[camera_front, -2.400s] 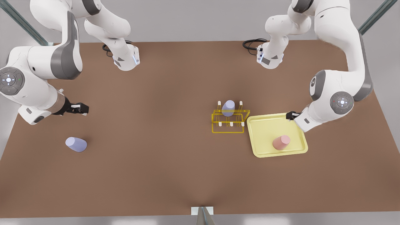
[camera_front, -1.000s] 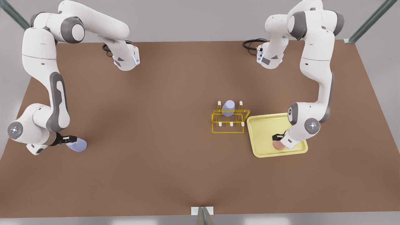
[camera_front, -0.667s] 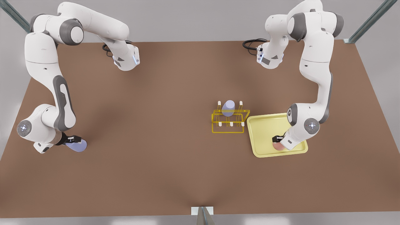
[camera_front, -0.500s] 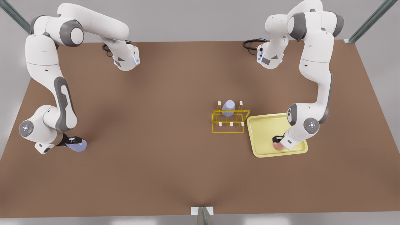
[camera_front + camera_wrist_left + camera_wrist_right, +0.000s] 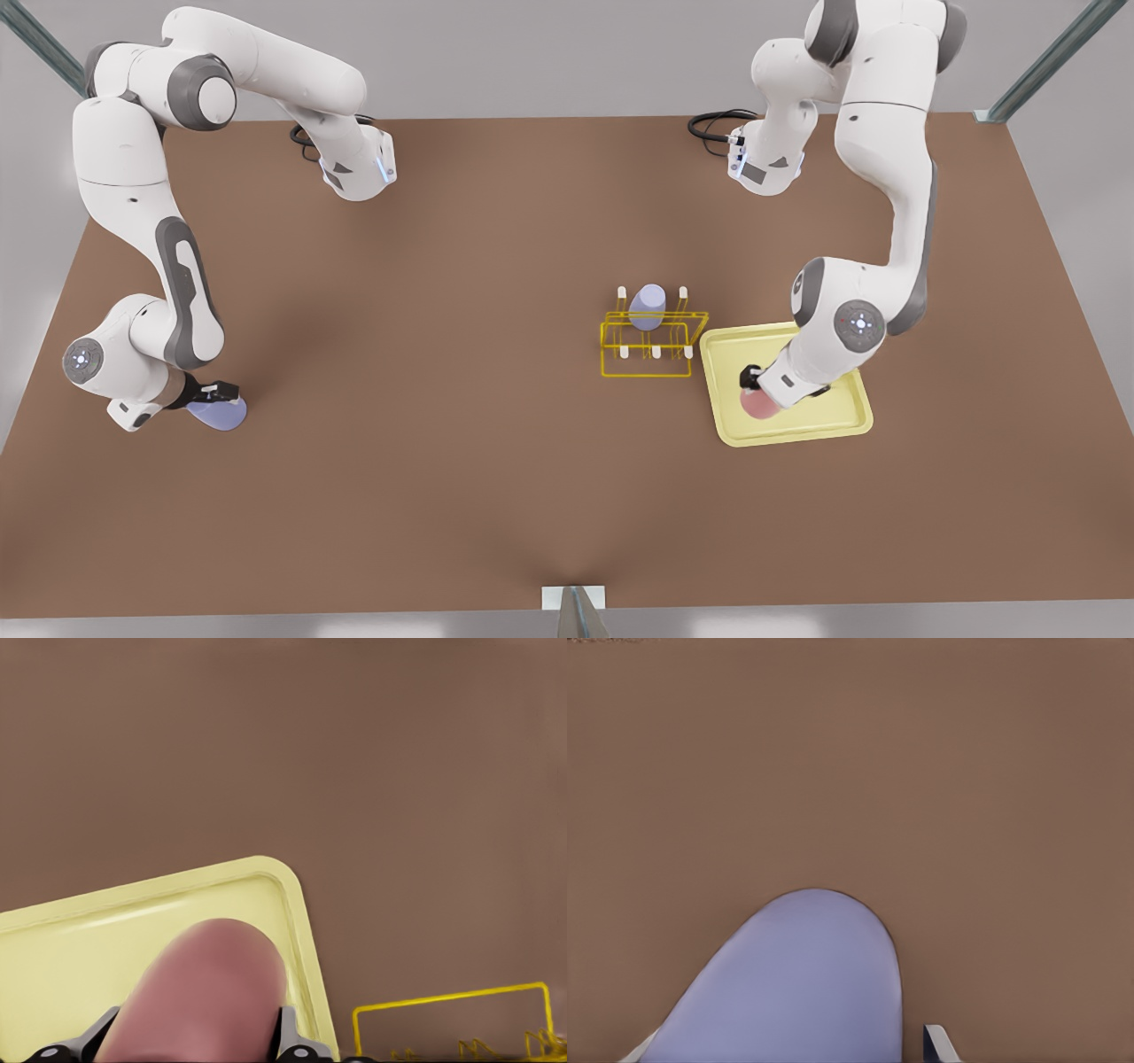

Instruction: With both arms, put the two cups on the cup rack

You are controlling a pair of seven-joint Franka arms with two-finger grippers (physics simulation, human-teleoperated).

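Pink first: the pink cup sits clamped between the left gripper's fingers, one pressed against each side, so that's a solid grip. In the front view the same gripper is on the front view's right, over the pale-yellow tray, with the cup poking out below it near the tray's inner edge. Can't really tell if the cup is lifted off the tray or resting on it.

The right gripper is over on the front view's left, and it has the lavender cup between its fingers. One finger looks a touch off the cup wall in the wrist view, so whether it's actually clenched or just loose around the cup is hard to call. That cup is down at the brown table, well apart from everything else.

The yellow wire cup rack stands just beside the tray, toward the table's middle, with a second lavender cup already sitting on its back row between two white-tipped pegs.
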